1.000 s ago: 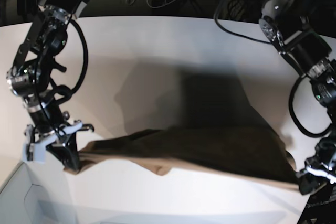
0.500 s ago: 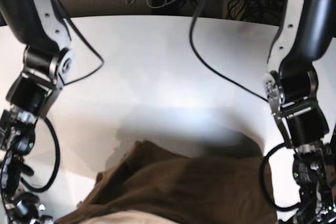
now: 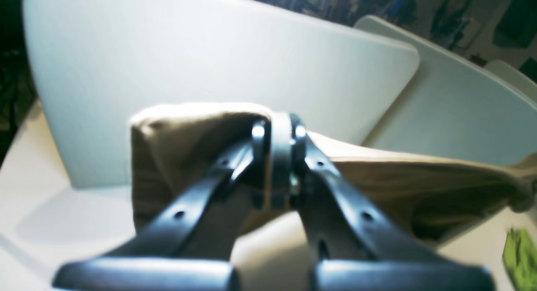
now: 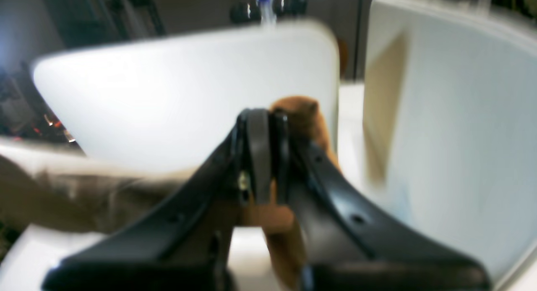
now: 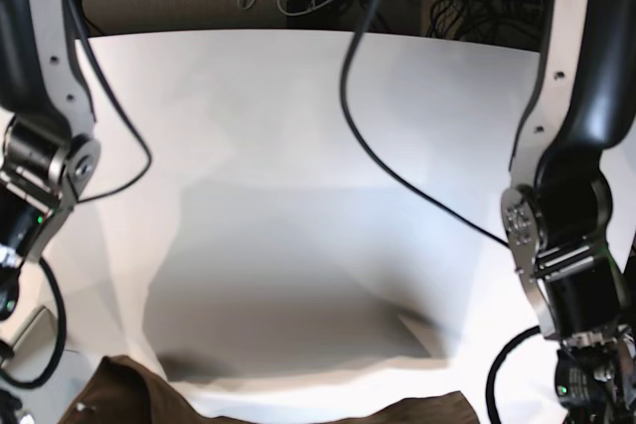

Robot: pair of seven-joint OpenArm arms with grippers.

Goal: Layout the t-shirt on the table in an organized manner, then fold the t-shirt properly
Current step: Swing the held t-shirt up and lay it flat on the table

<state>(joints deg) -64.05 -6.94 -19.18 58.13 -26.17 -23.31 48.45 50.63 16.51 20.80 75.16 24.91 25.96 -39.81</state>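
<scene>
T-shirt (image 5: 268, 406) hangs stretched between the two arms, lifted clear of the surface (image 5: 298, 146); in the base view only its upper edge shows along the bottom of the frame, with a broad shadow on the white top below it.

The left gripper (image 3: 277, 135) is clenched on a bunched corner of cloth, and the right gripper (image 4: 262, 131) is clenched on another corner; both sets of jaws pinch fabric between their tips.

The risks from here, as I judge them:
- Each grip looks small, a pinch near the edge. A quick swing or a pull outward could drag the cloth out of one set of jaws, and the shirt would drop in a heap.
- If the arms come down unevenly, the hanging part may land folded under itself and the layout would need redoing.
- The shirt sits near the front edge, so lowering it there could leave part of it hanging off.

The cloth is plain tan-brown, soft and limp, sagging in a shallow curve between the grips with loose creases. Neckline, tag and sleeves cannot be made out; both wrist views are blurred.
</scene>
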